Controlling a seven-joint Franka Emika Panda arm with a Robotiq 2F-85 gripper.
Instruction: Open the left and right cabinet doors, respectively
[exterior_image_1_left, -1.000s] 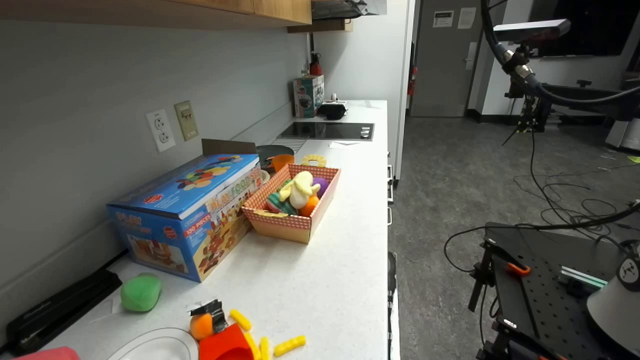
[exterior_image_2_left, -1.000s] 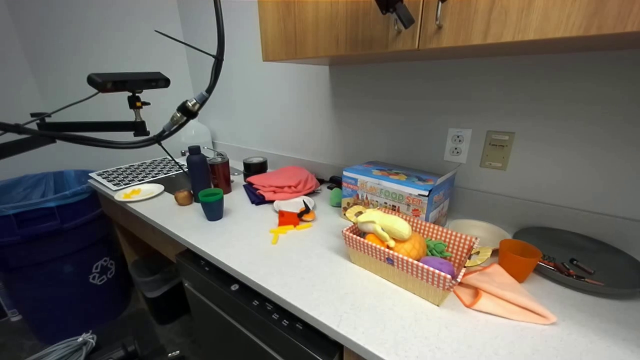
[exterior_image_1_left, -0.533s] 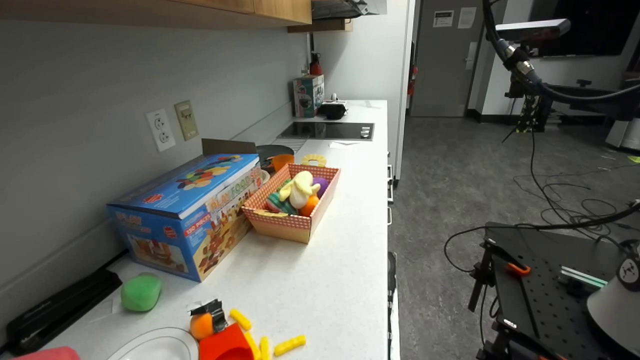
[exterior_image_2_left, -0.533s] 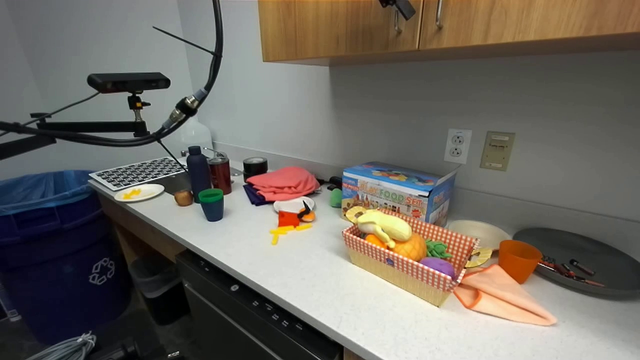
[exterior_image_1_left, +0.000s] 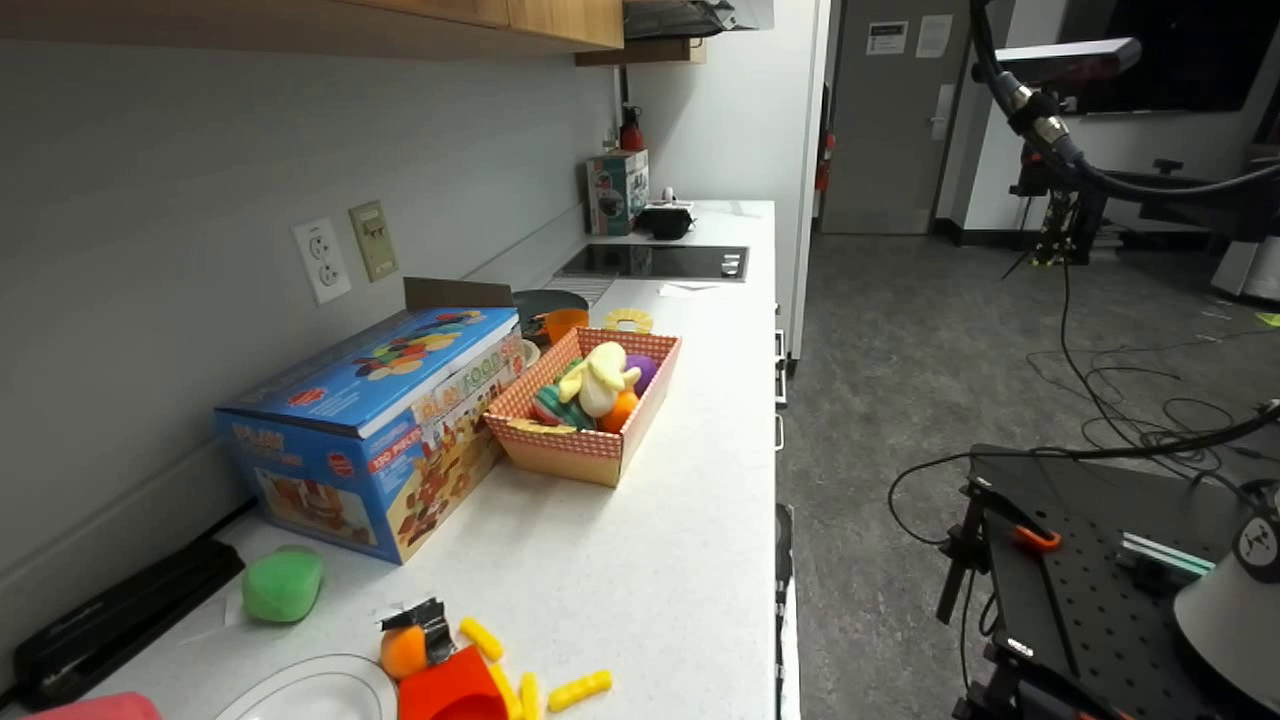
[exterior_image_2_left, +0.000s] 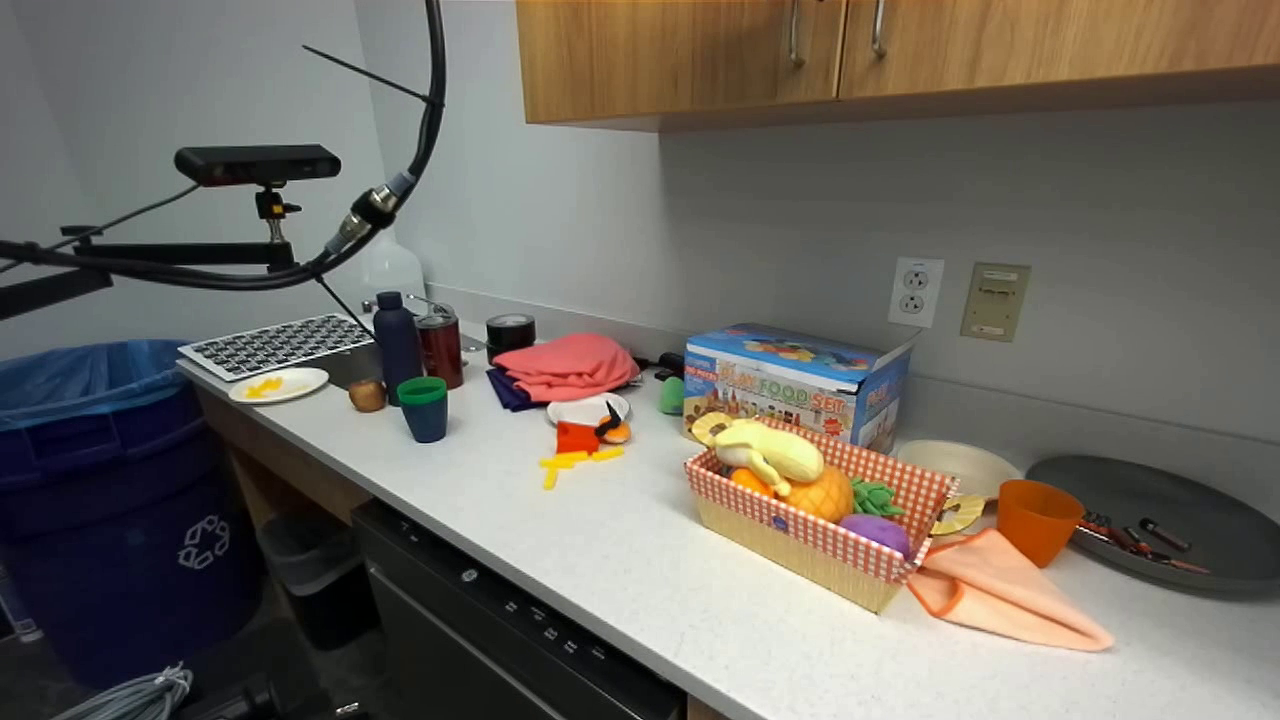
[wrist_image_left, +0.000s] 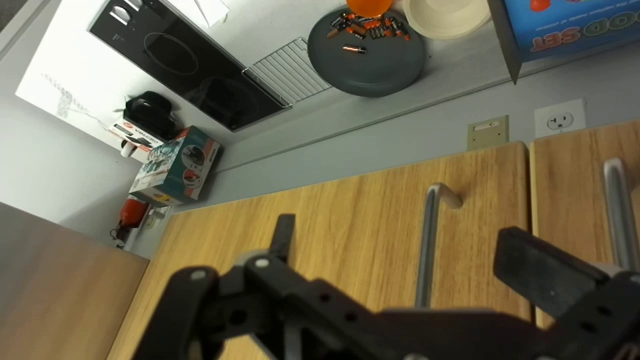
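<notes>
Two wooden wall cabinet doors hang side by side at the top of an exterior view: the left door (exterior_image_2_left: 680, 60) and the right door (exterior_image_2_left: 1060, 45). Both look shut. Each has a metal bar handle by the middle seam, the left handle (exterior_image_2_left: 795, 35) and the right handle (exterior_image_2_left: 878, 30). The wrist view stands upside down, so the right door (wrist_image_left: 350, 215) is on its left. My gripper (wrist_image_left: 397, 230) is open and empty there, its fingers spread either side of the right door's handle (wrist_image_left: 426, 250), apart from it. The gripper is out of view in both exterior views.
Below the cabinet, the counter (exterior_image_2_left: 600, 540) holds a play food box (exterior_image_2_left: 790, 385), a checked basket (exterior_image_2_left: 800, 550) of toy food, an orange cup (exterior_image_2_left: 1038, 520) and a dark plate (exterior_image_2_left: 1160, 520). A thick cable (exterior_image_2_left: 425, 150) hangs from the arm. A cooktop (wrist_image_left: 190, 65) shows in the wrist view.
The dark gripper finger that showed in front of the left door's handle has moved up out of the exterior view. The arm's cable has shifted slightly. The doors have not moved.
</notes>
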